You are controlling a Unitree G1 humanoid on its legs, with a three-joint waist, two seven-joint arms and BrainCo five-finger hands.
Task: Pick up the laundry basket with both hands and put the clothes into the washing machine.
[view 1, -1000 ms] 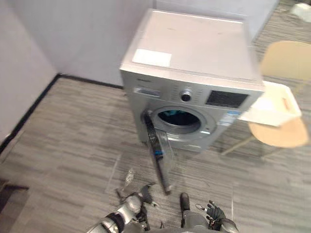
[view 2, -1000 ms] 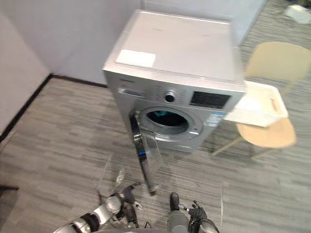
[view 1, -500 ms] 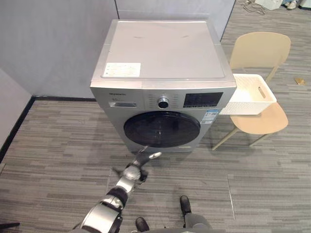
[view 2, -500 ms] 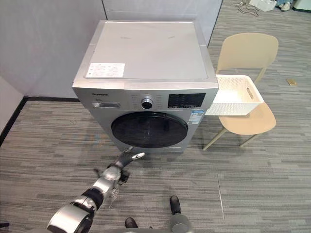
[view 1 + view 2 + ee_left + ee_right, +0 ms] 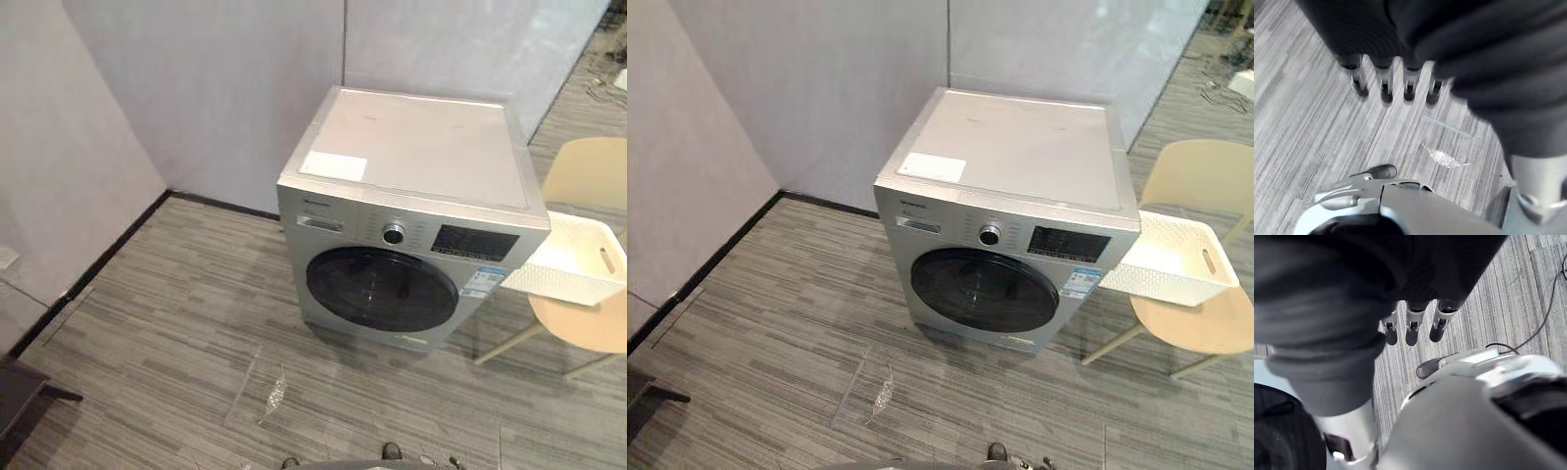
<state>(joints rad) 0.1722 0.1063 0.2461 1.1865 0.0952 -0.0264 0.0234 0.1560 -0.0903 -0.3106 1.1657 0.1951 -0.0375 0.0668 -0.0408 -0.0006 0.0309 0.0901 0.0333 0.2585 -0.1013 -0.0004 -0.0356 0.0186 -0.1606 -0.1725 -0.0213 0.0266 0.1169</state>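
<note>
A: What of the left hand (image 5: 1383, 83)?
B: It hangs over the floor (image 5: 176, 323) in front of the washing machine (image 5: 411, 225), fingers (image 5: 1359, 81) straight and loose, holding nothing.
A: And the machine itself?
B: Its round door (image 5: 382, 289) is shut.
A: The laundry basket (image 5: 573, 264)?
B: White, on the tan chair (image 5: 1200, 176) just right of the washing machine, apart from both hands.
A: And the right hand (image 5: 1413, 328)?
B: Over the floor too, fingers (image 5: 1439, 323) relaxed and empty.

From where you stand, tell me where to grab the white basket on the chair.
Take the laundry basket by its short end walls, coming from the front of the chair. A handle slot shows in the end away from the washing machine; the other end sits close beside the machine, so that side looks tight.
</note>
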